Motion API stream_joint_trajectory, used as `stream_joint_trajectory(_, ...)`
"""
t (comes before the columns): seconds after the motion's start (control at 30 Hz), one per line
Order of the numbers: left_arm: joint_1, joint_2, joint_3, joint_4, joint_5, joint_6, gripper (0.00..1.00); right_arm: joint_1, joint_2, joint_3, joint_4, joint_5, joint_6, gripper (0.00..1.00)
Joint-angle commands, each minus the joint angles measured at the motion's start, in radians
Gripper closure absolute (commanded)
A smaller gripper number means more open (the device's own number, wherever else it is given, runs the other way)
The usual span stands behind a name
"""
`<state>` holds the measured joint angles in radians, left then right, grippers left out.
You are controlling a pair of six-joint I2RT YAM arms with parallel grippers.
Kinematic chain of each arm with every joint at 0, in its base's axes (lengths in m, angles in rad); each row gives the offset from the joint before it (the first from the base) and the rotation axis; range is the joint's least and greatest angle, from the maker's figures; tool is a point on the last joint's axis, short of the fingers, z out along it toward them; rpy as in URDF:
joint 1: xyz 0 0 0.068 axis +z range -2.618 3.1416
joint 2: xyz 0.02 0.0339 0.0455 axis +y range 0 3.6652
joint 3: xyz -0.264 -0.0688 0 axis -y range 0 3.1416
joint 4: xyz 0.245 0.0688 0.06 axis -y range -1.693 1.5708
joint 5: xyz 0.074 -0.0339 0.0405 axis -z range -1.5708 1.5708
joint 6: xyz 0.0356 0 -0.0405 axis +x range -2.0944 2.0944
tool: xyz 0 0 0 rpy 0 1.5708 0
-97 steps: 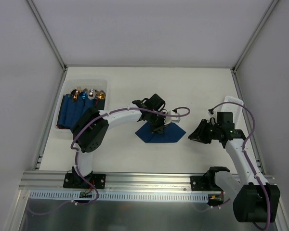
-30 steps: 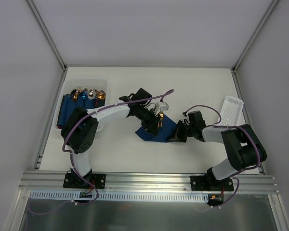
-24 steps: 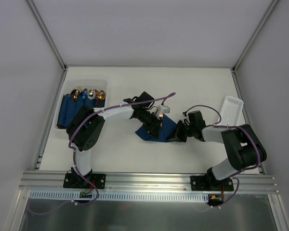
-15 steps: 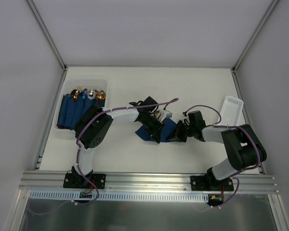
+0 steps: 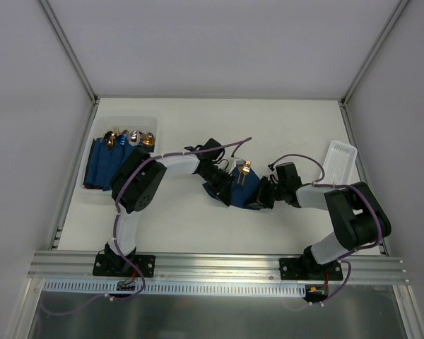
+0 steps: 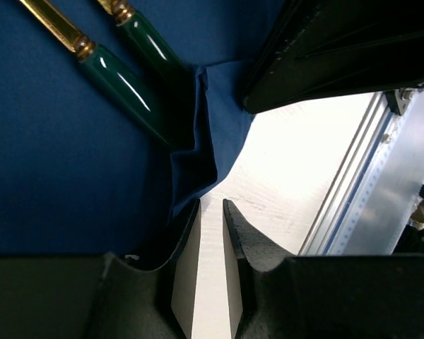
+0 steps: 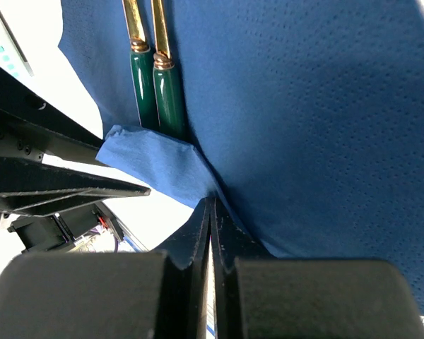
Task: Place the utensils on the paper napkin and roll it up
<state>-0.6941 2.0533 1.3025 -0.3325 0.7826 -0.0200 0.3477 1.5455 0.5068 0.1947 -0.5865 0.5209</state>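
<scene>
Navy paper napkin (image 7: 304, 106) | right fingers (image 7: 191, 239) clamped on edge; left fingers (image 6: 240, 244) narrowly apart | utensils (image 7: 162, 99) atop

Desk (image 5: 198, 120): flat white top. Left side, towards the far corner: a translucent white rectangular plastic bin (image 5: 138, 122) stands on it. Centre: a dark navy-blue paper napkin (image 5: 246, 192) lies on the surface. The left wrist view shows one edge creased into a raised fold where it meets bare white desk. Right edge: a white slotted plastic tray (image 5: 339, 161), well apart from the bin.
</scene>
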Motion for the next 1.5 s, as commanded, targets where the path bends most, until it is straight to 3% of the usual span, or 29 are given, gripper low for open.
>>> stream_joint_trajectory(0.0, 0.002, -0.019, 0.007, 0.009, 0.085, -0.012, 0.80, 0.005, 0.007, 0.026, -0.015, 0.033, -0.022, 1.00)
stream_joint_trajectory(0.27, 0.002, -0.050, 0.021, 0.013, 0.121, -0.024, 0.79, 0.004, 0.008, 0.024, -0.021, 0.034, -0.030, 1.00)
stream_joint_trajectory(0.87, 0.062, 0.042, 0.038, 0.039, 0.119, -0.063, 0.79, 0.004, 0.018, 0.036, -0.043, 0.037, -0.044, 1.00)
stream_joint_trajectory(1.2, 0.070, 0.045, -0.020, 0.047, 0.007, -0.051, 0.84, 0.001, 0.041, 0.056, -0.067, 0.042, -0.064, 1.00)
stream_joint_trajectory(1.47, 0.100, -0.015, -0.138, 0.141, -0.002, -0.162, 0.87, -0.030, 0.067, 0.119, -0.161, 0.059, -0.140, 1.00)
